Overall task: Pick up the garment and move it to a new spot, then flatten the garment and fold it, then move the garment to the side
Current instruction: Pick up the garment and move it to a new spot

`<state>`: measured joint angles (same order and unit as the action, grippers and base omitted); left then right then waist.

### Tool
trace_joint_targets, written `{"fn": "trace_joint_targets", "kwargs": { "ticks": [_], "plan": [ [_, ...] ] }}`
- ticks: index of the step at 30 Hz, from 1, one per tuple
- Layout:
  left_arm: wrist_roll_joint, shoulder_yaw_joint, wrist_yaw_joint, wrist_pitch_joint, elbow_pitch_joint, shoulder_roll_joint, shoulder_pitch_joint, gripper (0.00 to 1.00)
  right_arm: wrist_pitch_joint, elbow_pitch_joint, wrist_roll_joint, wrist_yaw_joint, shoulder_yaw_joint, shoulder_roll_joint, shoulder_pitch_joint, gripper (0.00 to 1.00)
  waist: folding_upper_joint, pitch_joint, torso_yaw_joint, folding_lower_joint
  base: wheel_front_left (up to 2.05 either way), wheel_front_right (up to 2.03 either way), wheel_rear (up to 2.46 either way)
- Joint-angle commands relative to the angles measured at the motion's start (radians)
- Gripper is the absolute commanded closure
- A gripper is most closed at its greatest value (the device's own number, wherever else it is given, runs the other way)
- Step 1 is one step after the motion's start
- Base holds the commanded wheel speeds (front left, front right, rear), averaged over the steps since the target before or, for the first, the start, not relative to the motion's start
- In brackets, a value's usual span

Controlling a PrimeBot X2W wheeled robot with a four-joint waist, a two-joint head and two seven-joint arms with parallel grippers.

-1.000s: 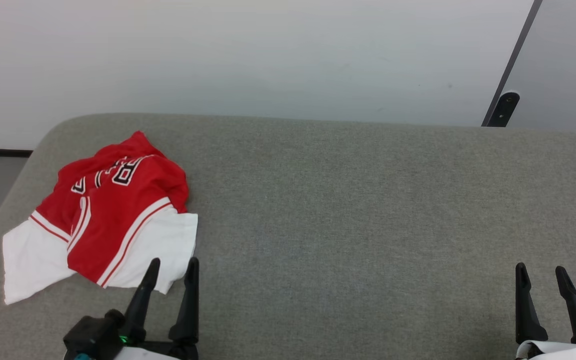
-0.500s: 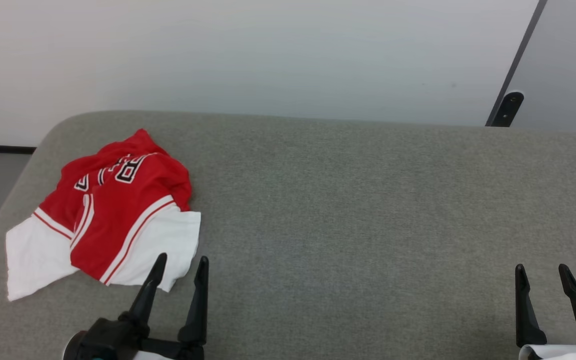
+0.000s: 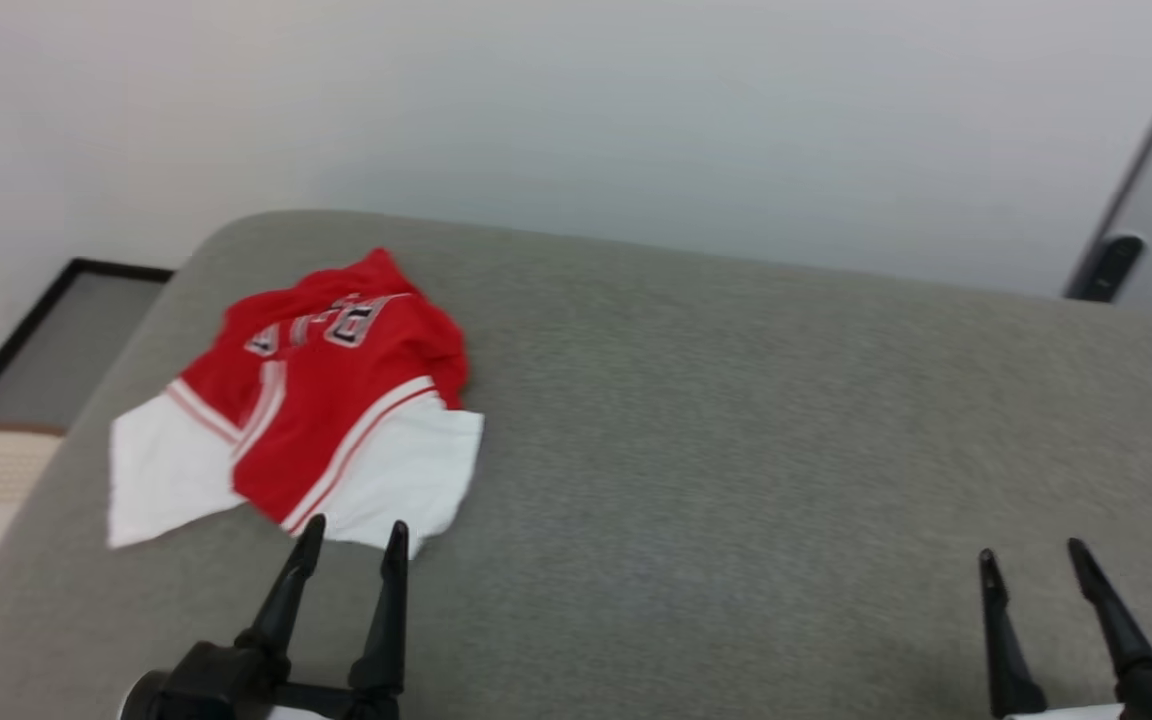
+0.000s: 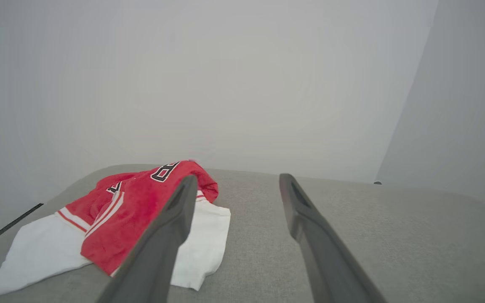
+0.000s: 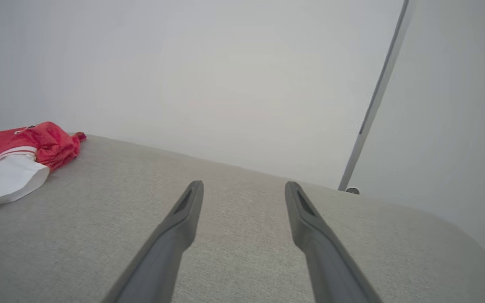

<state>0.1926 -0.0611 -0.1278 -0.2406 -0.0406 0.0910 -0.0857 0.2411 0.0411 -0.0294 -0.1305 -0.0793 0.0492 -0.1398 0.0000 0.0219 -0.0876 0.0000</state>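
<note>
One garment (image 3: 326,400), red with two white sleeves and striped trim, lies crumpled at the left end of one grey padded surface (image 3: 736,450). Its black-and-white lettering is creased and blurred, so it cannot be read in full. Two grippers:
- left gripper (image 3: 356,523): jaws spread wide, holding nothing, tips by the near white sleeve edge, contact unclear.
- right gripper (image 3: 1030,548): jaws equally wide, empty, well apart from the cloth.

Both wrists are cut off at the bottom of the head view.
</note>
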Motion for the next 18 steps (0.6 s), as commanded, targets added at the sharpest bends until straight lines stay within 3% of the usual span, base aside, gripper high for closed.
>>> {"fn": "trace_joint_targets", "kwargs": {
  "ticks": [1,11,18],
  "plan": [
    [-0.017,0.004,-0.004,-0.009,0.002,0.008,0.006,0.0,0.009,0.006,-0.018,0.0,0.015,0.001,-0.013,0.0,0.0,0.026,-0.074,0.0,0.0,0.0,0.0],
    [-0.012,0.037,-0.004,-0.026,0.039,0.008,-0.032,0.0,0.026,-0.01,-0.066,0.0,0.116,0.001,-0.023,0.0,0.0,0.071,-0.254,0.0,0.0,0.0,0.0],
    [0.026,0.057,-0.003,-0.024,0.053,-0.001,-0.03,0.0,0.024,-0.018,-0.059,0.0,0.144,0.002,-0.021,0.0,0.0,0.055,-0.264,0.0,0.0,0.0,0.0]
  ]
}}
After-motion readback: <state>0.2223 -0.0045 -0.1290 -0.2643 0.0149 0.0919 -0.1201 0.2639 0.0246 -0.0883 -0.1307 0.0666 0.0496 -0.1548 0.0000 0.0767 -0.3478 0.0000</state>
